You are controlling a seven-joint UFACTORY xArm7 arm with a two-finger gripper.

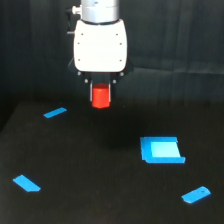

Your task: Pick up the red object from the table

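1. Red object (101, 96) sits clamped between the fingers (91, 92), clear of the surface (100, 190).
2. Gripper (101, 96) is closed on it, hanging above the back of the surface.
3. Pick looks essentially done; only holding or further lift remains.
4. Blue pieces (161, 150) lie apart, untouched.

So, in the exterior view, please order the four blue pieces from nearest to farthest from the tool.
1. Thin blue strip, just on the view's left of the tool.
2. Large blue block, lower right.
3. Blue slab, lower left.
4. Rounded blue piece, far lower right.
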